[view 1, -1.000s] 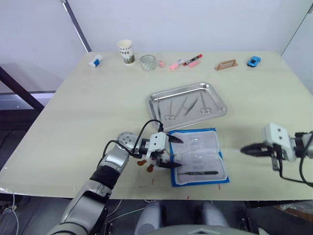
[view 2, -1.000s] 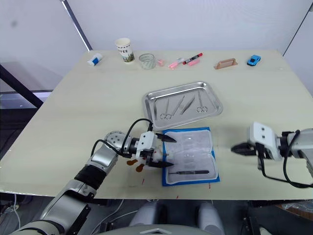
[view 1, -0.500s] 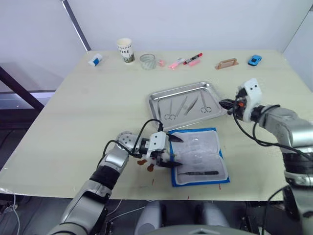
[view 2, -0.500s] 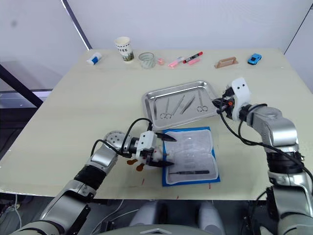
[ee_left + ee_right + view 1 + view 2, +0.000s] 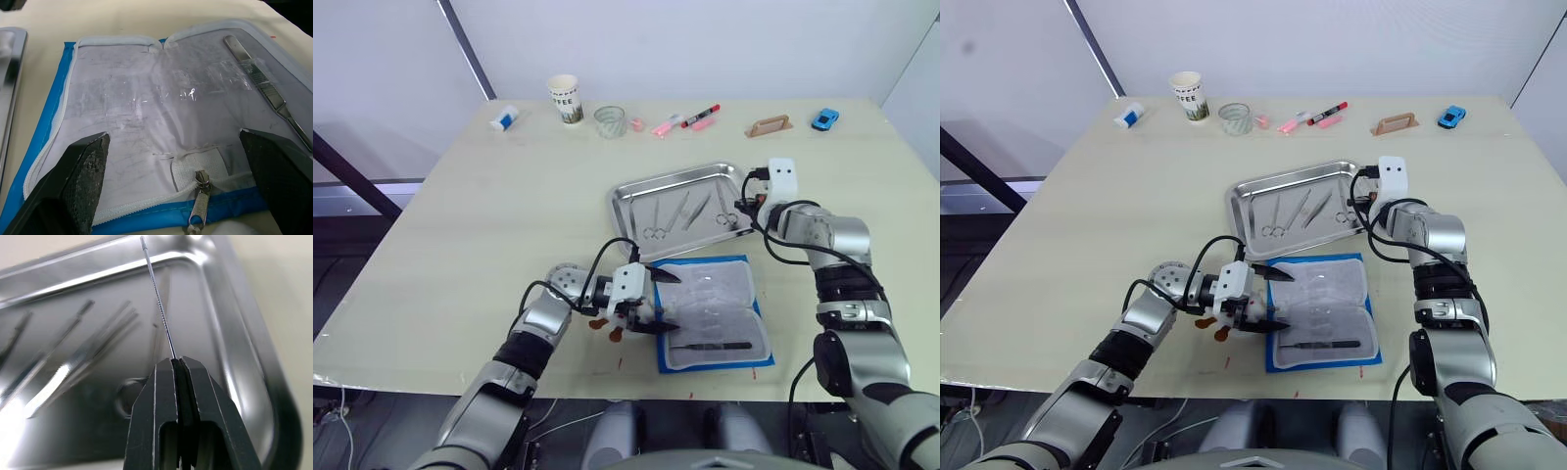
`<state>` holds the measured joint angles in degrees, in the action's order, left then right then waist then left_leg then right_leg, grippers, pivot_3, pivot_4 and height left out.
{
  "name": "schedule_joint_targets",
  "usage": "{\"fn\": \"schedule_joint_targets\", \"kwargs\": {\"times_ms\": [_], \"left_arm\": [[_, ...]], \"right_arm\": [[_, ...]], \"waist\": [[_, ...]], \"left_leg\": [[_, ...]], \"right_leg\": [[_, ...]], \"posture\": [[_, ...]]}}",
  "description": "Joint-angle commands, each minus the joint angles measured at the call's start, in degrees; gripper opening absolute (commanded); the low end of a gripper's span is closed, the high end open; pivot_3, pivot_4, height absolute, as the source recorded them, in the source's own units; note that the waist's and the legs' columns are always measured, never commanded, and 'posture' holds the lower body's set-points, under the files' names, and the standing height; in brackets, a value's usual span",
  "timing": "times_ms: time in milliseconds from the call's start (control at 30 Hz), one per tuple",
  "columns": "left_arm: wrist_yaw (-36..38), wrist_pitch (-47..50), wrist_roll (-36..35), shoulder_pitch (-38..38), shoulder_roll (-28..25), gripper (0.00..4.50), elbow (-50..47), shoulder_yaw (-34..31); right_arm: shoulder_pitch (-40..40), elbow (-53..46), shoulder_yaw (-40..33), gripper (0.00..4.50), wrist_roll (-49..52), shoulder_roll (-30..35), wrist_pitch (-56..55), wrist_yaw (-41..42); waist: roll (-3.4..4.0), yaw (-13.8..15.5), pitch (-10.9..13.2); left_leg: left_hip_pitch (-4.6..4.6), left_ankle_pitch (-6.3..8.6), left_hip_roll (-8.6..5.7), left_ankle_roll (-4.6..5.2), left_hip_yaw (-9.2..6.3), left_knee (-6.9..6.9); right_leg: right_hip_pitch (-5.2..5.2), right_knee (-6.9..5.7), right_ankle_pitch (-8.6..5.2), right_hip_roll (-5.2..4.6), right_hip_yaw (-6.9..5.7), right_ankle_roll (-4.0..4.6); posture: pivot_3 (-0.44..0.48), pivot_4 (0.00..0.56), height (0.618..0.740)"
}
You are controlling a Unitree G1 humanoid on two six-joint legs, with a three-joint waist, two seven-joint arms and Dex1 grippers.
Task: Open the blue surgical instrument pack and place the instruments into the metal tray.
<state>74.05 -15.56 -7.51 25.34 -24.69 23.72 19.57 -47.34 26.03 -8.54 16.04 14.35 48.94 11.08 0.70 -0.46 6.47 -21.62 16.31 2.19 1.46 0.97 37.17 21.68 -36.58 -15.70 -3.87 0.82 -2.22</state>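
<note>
The blue surgical instrument pack (image 5: 709, 311) lies open near the table's front edge, its whitish lining up. One slim metal instrument (image 5: 710, 345) is still tucked in its front half. My left gripper (image 5: 668, 302) rests open at the pack's left edge, its fingers (image 5: 85, 161) spread over the lining. Behind the pack sits the metal tray (image 5: 625, 199), holding ring-handled scissors (image 5: 655, 225), forceps (image 5: 695, 211) and another ring-handled tool (image 5: 723, 211). My right gripper (image 5: 177, 361) hovers over the tray's right end, shut on a thin metal rod-like instrument (image 5: 159, 298) that points across the tray.
Along the table's far edge stand a paper cup (image 5: 565, 102), a glass (image 5: 610, 122), pink and red markers (image 5: 698, 119), a brown holder (image 5: 768, 126), a blue toy car (image 5: 821, 119) and a small white-blue object (image 5: 504, 120). Small brown bits (image 5: 607, 333) lie by my left wrist.
My right gripper has swung from the table's right front side up and left to the tray's right end. The left gripper and the pack have stayed put.
</note>
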Motion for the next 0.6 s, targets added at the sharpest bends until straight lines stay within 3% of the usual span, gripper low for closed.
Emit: {"fn": "schedule_joint_targets", "kwargs": {"times_ms": [33, 600], "left_arm": [[-2.3, 2.0, 5.1, -3.7, -1.0, 4.5, 8.0, 2.1], [-2.6, 1.7, 5.2, -3.9, -0.8, 4.5, 8.5, 2.2]], "right_arm": [[-3.0, 2.9, -2.4, 0.02, 0.2, -1.4, -3.5, -1.9], [-5.7, 10.6, -2.8, 0.02, -0.3, -2.6, -8.7, -2.4]], "waist": [[0.06, -0.3, 0.0], [0.18, -0.5, 0.0]], "left_leg": [[-0.02, -0.02, -0.01, 0.03, 0.02, 0.0], [-0.09, -0.1, -0.01, 0.18, 0.05, -0.07]], "right_leg": [[0.0, 0.0, 0.0, -0.07, -0.05, 0.0], [0.0, 0.0, 0.0, -0.24, -0.24, -0.01]], "posture": [[0.0, 0.15, 0.74], [0.0, 0.15, 0.74]]}}
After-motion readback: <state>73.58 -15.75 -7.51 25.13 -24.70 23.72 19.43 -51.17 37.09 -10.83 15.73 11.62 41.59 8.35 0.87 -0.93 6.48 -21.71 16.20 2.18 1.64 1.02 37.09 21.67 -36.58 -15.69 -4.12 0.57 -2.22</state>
